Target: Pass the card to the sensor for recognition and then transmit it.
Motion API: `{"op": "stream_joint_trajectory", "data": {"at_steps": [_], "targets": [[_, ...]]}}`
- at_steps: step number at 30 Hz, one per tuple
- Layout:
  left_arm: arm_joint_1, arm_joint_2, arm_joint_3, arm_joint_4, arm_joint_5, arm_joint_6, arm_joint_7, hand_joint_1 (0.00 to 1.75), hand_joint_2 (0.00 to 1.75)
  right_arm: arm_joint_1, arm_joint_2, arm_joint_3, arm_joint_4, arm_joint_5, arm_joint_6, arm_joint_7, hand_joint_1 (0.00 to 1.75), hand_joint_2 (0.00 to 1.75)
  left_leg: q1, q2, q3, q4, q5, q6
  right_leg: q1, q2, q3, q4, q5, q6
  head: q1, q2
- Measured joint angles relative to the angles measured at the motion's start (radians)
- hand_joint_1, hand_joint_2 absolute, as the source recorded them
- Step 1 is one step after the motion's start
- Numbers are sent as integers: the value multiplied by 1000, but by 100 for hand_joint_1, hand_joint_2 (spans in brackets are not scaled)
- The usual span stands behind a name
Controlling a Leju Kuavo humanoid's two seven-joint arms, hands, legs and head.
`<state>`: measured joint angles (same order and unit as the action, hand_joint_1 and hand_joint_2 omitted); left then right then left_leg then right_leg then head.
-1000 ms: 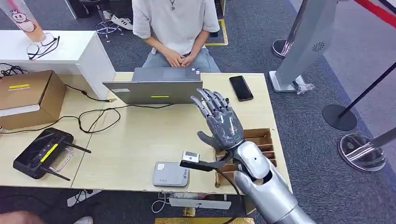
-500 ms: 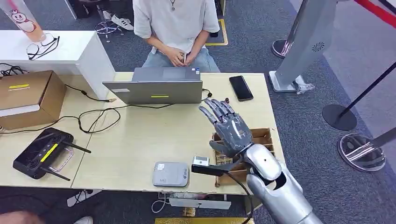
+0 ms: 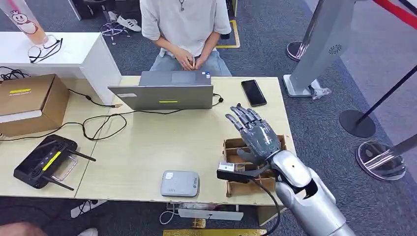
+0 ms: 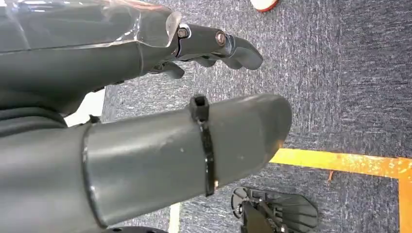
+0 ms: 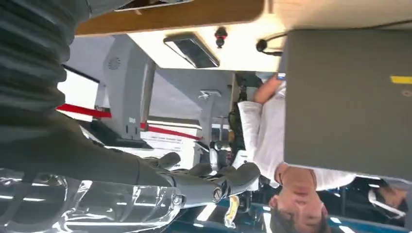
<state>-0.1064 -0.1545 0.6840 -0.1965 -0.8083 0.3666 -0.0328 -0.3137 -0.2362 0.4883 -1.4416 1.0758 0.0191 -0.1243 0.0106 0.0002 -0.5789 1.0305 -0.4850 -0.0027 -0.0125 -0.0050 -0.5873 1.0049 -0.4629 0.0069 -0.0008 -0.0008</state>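
Pale wood worktop [image 3: 147, 147] is carrying a brown cardboard tray [image 3: 275, 143] of slotted compartments near its right edge, and the right robot hand [image 3: 255, 132] is hovering above that tray with its fingers spread and nothing in them. I cannot make out a card in the tray's slots. A grey card sensor [image 3: 180, 183] is lying left of the tray at the front edge. A laptop [image 3: 162, 96] and a black phone [image 3: 253, 92] are sitting beyond the tray. The left robot hand [image 4: 145, 116] is hanging over carpet, fingers extended, holding nothing.
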Motion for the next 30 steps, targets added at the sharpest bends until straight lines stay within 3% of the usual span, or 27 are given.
{"op": "stream_joint_trajectory", "data": {"at_steps": [14, 30], "targets": [[1, -2, 0, 0, -1, 18, -22, 0, 0, 17, -66, -9, 2, -3, 3, 42, 0, 175, 0, 0, 0, 0, 0, 0, 0, 0, 0, 0, 0, 0, 0, 0], [6, -8, 0, 0, 1, 26, -31, 0, 0, 64, -142, -25, -66, -8, 73, 93, 0, 175, 0, 0, 0, 0, 0, 0, 0, 0, 0, 0, 0, 0, 0, 0]]}}
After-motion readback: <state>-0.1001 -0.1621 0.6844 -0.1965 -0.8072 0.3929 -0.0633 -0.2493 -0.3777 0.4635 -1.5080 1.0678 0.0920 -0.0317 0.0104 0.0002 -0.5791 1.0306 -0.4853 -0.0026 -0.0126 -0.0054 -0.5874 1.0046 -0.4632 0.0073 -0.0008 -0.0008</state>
